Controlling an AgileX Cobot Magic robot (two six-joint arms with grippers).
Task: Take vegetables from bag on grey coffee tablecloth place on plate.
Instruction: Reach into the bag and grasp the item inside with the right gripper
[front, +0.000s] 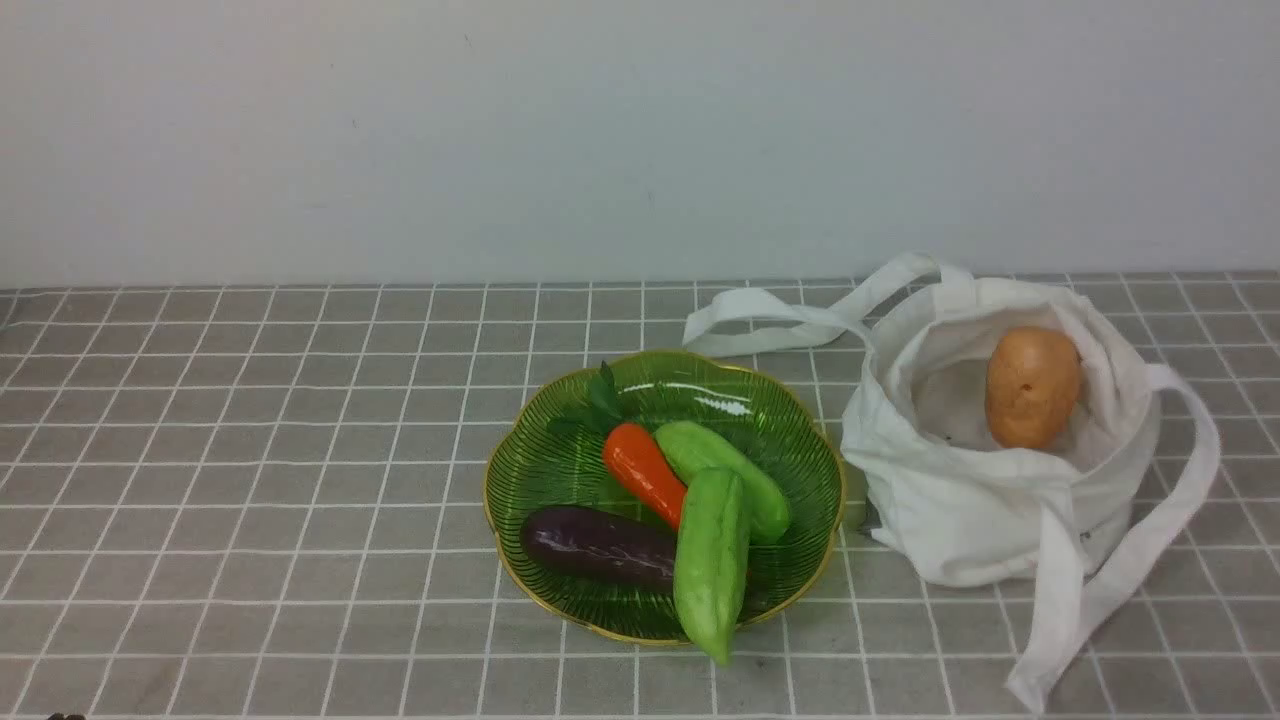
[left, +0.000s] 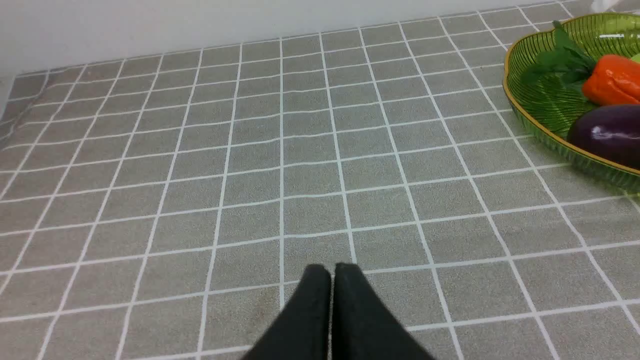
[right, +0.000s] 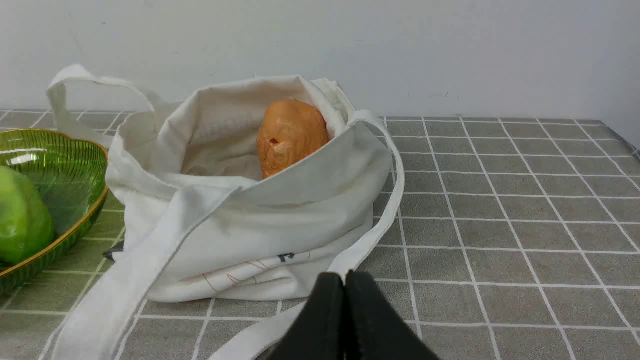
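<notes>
A tan-orange potato (front: 1033, 388) stands inside the slouchy white bag (front: 990, 510) at the right of the grey checked tablecloth (front: 250, 480); the right wrist view shows the potato (right: 290, 135) against the bag (right: 260, 220) wall. To the bag's left is the green gold-rimmed plate (front: 560, 470), holding a carrot (front: 645, 472), a purple eggplant (front: 598, 545) and two green gourds (front: 712, 560). Neither arm appears in the front view. My left gripper (left: 332, 270) is shut and empty over bare cloth, left of the plate (left: 545, 105). My right gripper (right: 345, 278) is shut and empty, just in front of the bag.
The bag's long straps (front: 1090, 600) (front: 760, 320) trail over the cloth toward the front right and behind the plate. A white wall (front: 640, 130) closes the back of the table.
</notes>
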